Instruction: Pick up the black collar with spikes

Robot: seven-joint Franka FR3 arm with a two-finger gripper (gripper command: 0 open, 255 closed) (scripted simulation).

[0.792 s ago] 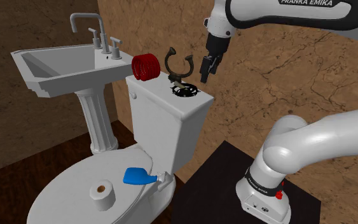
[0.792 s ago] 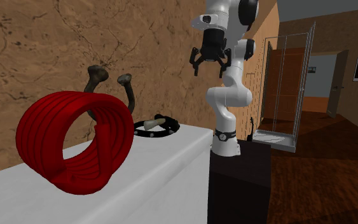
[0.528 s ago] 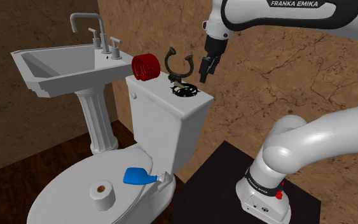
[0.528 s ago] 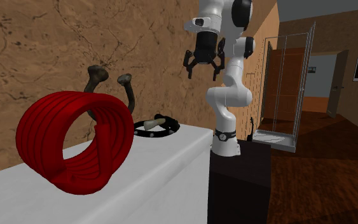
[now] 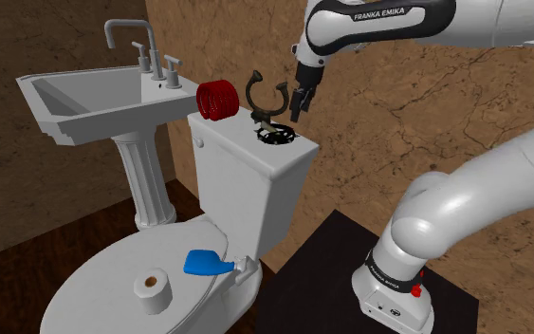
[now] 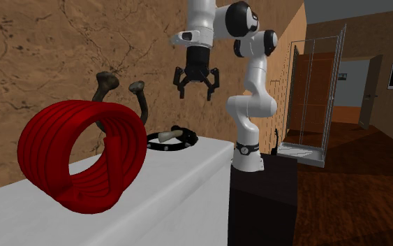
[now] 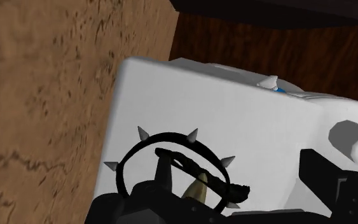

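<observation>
The black spiked collar (image 6: 176, 145) is seen lying on the white toilet tank lid (image 5: 231, 133), below the tool (image 6: 196, 91) and clear of it, and in the wrist view it is set nearer one finger. The tool is held wide open above the lid; nothing is gripped or touched. The collar is laid flat, its ring opening turned upward and its spikes pointed outward all round; no long axis can be told.

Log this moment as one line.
phase: pre-grasp | hand: open, over collar, not touching | collar: flat on toilet tank | held: nothing
</observation>
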